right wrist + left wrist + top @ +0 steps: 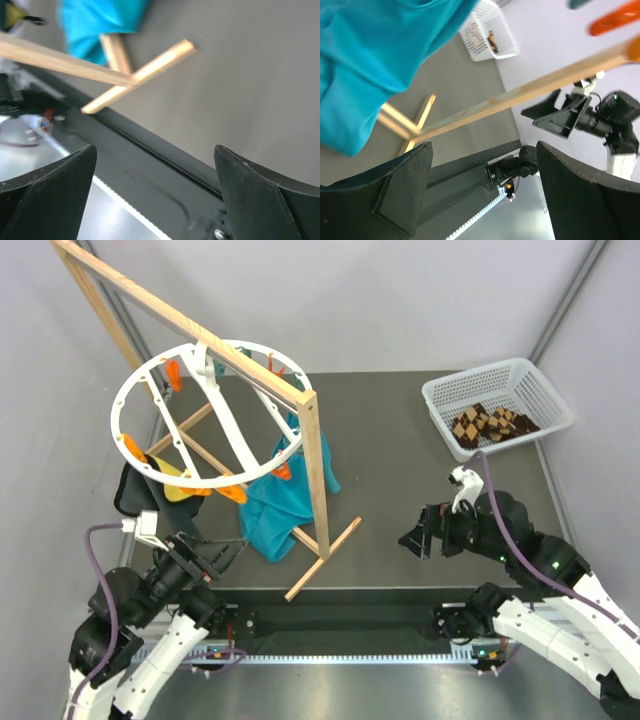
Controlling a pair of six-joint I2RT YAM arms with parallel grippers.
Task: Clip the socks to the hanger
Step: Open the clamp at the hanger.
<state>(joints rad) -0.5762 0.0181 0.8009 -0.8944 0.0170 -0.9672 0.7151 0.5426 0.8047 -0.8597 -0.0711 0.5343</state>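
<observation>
The argyle socks [492,424] lie in the white mesh basket [447,397] at the back right; they show small in the left wrist view [491,40]. The white round hanger [150,368] with orange clips hangs from the wooden frame at the back left. My left gripper [228,553] is open and empty at the near left, below the hanger. My right gripper [415,537] is open and empty near the front edge, well short of the basket. It also shows in the left wrist view [547,112].
A wooden frame [315,455] stands across the left half, its foot [322,558] reaching toward the front edge. A teal cloth [270,502] and a yellow-and-black cloth [160,483] hang from the hanger. Grey walls close in on both sides.
</observation>
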